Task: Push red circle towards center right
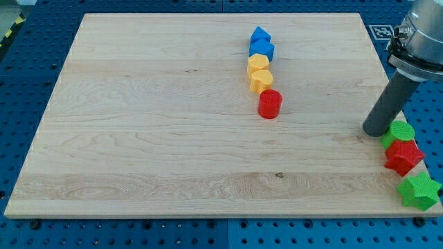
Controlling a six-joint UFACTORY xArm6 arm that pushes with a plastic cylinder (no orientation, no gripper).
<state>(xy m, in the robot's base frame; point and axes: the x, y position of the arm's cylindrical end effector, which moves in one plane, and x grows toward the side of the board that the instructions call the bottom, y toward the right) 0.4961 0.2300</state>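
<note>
A pale wooden bench (pixel 173 138) sits on blue perforated panels (pixel 28 62). Eight blocks: two blue (pixel 261 42), two yellow (pixel 259 72), two red, two green. The red circle (pixel 270 104), a short glossy cylinder, stands just right of the bench's centre, ending the blue-yellow column. My tip (pixel 376 129) rests near the right edge, well right of it, beside the green circle (pixel 401 131), red star (pixel 404 156) and green star (pixel 419 191); it holds nothing.

We see the red circle (pixel 270 105) below a column of blocks (pixel 260 63) on the desk (pixel 152 124); my tip (pixel 374 131) far right, beside the green circle (pixel 402 130).
</note>
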